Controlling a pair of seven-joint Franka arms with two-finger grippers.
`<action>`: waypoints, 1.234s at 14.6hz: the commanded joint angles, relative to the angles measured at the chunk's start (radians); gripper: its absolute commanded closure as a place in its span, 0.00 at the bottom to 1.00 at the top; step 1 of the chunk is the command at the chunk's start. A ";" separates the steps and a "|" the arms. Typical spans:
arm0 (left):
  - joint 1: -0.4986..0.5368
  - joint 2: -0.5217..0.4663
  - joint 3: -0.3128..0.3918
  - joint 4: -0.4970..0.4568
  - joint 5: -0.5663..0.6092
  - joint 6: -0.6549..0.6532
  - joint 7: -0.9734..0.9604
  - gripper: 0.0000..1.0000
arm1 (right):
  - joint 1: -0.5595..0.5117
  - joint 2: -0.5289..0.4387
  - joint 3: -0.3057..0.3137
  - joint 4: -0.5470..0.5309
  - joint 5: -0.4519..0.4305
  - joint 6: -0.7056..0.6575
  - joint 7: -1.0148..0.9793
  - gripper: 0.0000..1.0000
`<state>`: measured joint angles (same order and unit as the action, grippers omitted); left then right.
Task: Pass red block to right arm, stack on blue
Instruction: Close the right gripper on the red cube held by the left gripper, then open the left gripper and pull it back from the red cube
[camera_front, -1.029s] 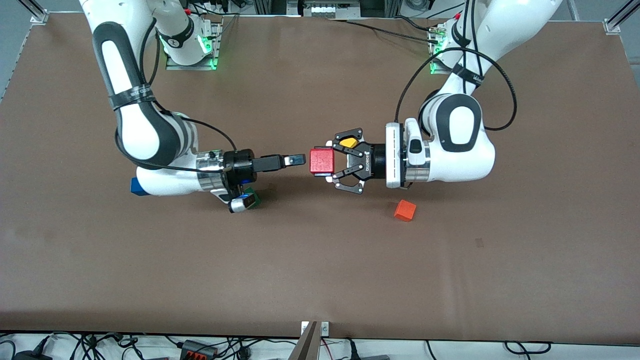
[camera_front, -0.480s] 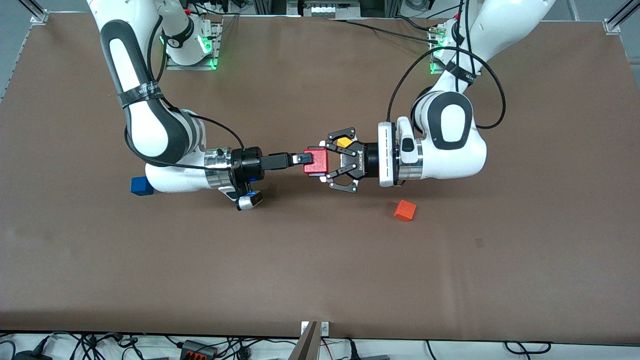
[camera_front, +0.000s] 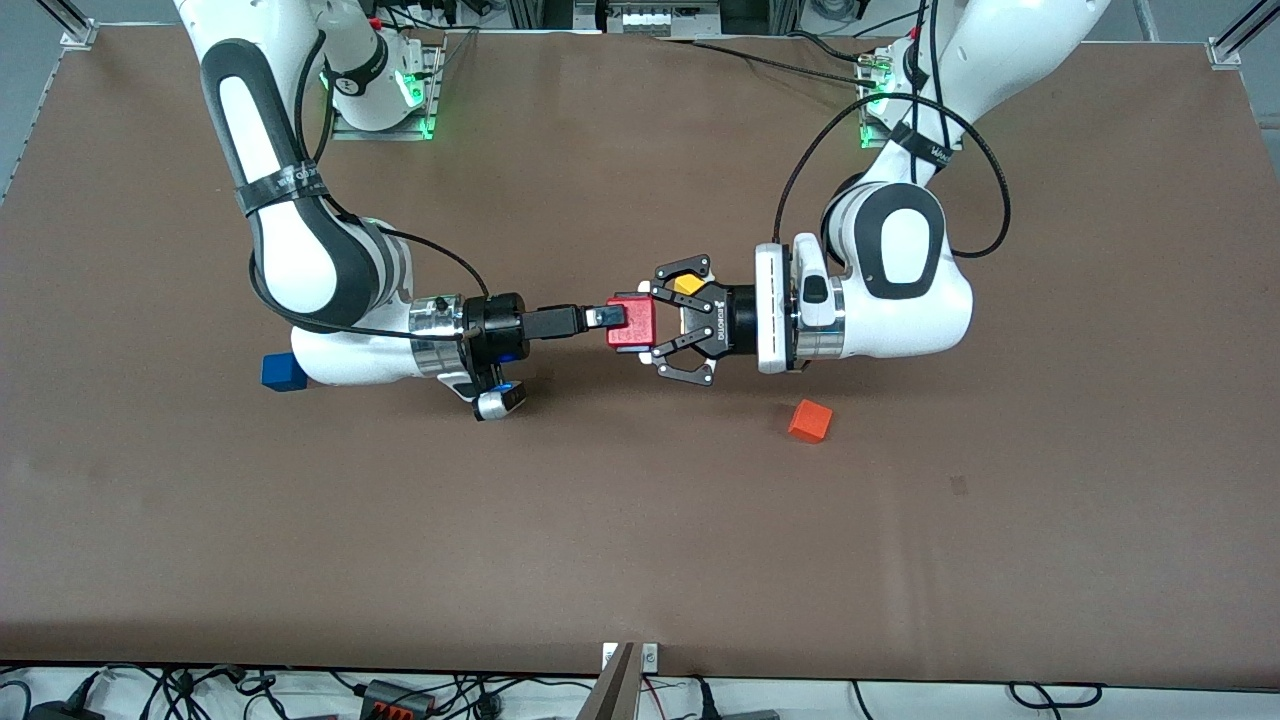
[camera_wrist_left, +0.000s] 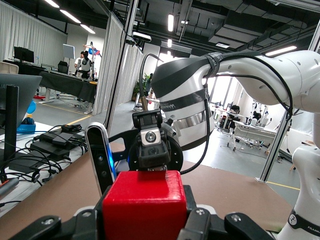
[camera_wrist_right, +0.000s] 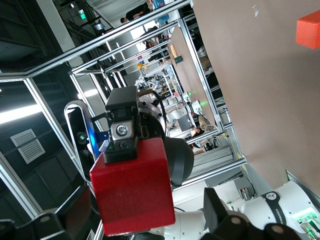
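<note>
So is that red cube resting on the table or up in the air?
In the air. The left gripper is shut on the red cube above the table, while the right gripper's fingers reach around it.

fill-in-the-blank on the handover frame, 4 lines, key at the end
The left gripper is shut on the ___ block.
The right gripper is at that same block, both up above the ___.
The blue cube lies toward the ___ arm's end of the table.
The cube nearest to the front camera is ___.
Missing words: red; table; right; red.
</note>
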<state>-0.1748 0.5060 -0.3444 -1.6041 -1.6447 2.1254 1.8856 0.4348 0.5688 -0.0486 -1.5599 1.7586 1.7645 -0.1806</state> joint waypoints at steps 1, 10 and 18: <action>-0.008 -0.007 -0.002 -0.007 -0.037 0.016 0.036 0.97 | 0.008 0.006 0.001 0.015 0.018 0.009 -0.022 0.25; -0.005 -0.009 -0.019 -0.011 -0.037 0.016 0.036 0.75 | 0.002 0.022 -0.001 0.018 0.045 0.001 -0.132 1.00; 0.080 -0.014 -0.012 -0.010 -0.018 -0.119 0.099 0.00 | 0.002 0.026 -0.005 0.023 0.038 0.004 -0.166 1.00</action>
<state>-0.1367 0.5067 -0.3551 -1.6048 -1.6504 2.0768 1.9549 0.4341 0.5874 -0.0500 -1.5559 1.7798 1.7636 -0.3110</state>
